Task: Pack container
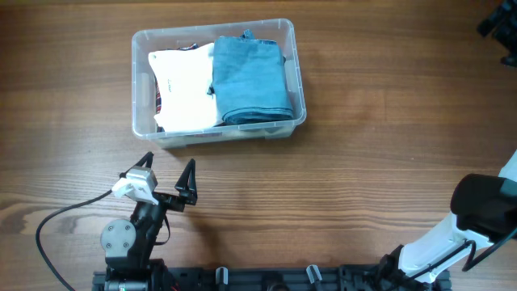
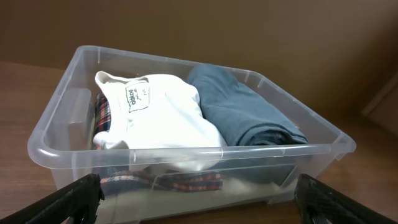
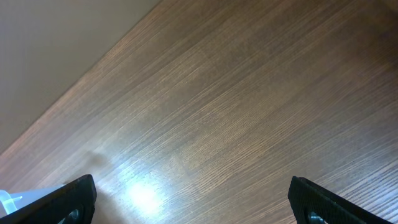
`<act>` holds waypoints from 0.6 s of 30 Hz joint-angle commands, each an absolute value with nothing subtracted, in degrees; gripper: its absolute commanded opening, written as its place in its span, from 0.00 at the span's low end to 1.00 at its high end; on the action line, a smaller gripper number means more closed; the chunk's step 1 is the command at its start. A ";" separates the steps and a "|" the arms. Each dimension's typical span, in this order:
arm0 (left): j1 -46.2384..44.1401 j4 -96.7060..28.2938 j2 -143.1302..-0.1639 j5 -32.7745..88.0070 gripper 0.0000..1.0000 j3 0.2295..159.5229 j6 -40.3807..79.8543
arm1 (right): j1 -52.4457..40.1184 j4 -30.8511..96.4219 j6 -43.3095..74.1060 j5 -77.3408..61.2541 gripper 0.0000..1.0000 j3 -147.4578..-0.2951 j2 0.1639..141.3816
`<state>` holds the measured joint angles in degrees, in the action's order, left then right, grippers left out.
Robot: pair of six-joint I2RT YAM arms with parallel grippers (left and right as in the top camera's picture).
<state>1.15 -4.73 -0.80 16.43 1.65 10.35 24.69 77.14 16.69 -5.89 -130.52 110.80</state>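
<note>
Container sat at eleven o'clock, white shirt and blue cloth folded inside. Left gripper, seven o'clock, jaws apart; right gripper spread wide above the wooden table.

The worktop is showing brown wood grain under a smooth, semi-gloss finish, and it is throwing back a pale patch of glare. The container is looking like clear, smooth plastic, its rim catching glossy highlights. Inside it, a white garment is showing soft matt cloth, a blue garment is showing slightly coarser matt cloth, and a checked cloth is showing a woven pattern. The jaws of the left gripper are looking matt black, seemingly hard plastic.
</note>
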 commanded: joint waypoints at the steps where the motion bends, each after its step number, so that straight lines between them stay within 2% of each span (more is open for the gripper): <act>1: 1.37 -4.49 -0.34 17.12 1.00 1.13 10.04 | 24.62 77.03 17.12 -5.32 1.00 -130.61 111.18; 12: 1.37 -4.49 -0.34 17.12 1.00 1.13 10.04 | 24.49 77.03 17.10 -5.32 1.00 -130.58 111.22; 18: 1.37 -4.49 -0.34 17.12 1.00 1.13 10.04 | 20.93 77.01 17.10 -5.32 1.00 -130.58 108.12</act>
<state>1.15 -4.73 -0.80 16.43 1.65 10.33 23.31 77.14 16.69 -5.89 -130.52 110.78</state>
